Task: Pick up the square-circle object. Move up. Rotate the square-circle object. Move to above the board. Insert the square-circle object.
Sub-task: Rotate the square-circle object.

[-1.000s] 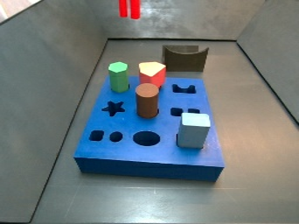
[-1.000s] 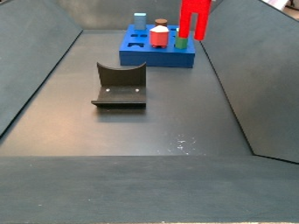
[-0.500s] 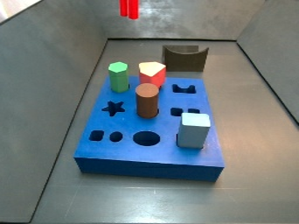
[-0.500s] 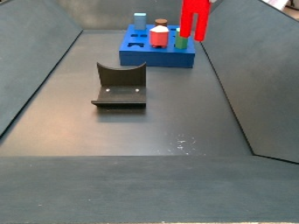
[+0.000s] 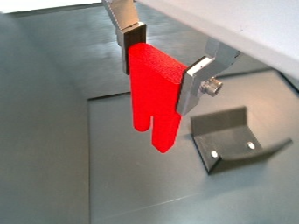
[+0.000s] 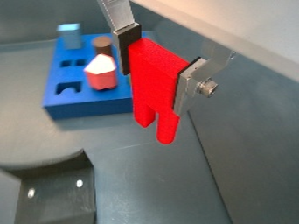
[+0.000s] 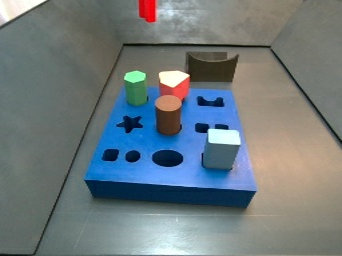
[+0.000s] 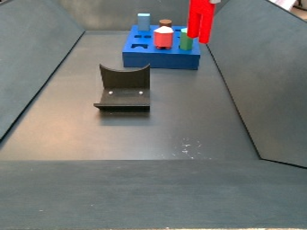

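My gripper (image 5: 163, 68) is shut on the square-circle object (image 5: 158, 96), a bright red peg whose two prongs point down at the floor. The silver fingers (image 6: 190, 83) clamp its upper block from both sides in both wrist views. The peg (image 8: 200, 20) hangs high in the air, and only its lower end (image 7: 148, 10) shows at the edge of a side view. The board (image 7: 134, 175) is a thick blue slab with dark cut-outs. It lies on the floor off to the side of the peg (image 6: 155, 87), not under it (image 6: 65, 92).
On the board stand a green peg (image 7: 135, 87), a short red peg with a pale top (image 7: 174, 83), a brown cylinder (image 7: 167, 113) and a pale blue block (image 7: 222, 148). The fixture (image 8: 124, 87) stands on the floor apart from the board (image 8: 168, 61). Sloping grey walls enclose the floor.
The held peg has turned a little about its long axis and looks narrower in both side views. It stays at about the same place and height.
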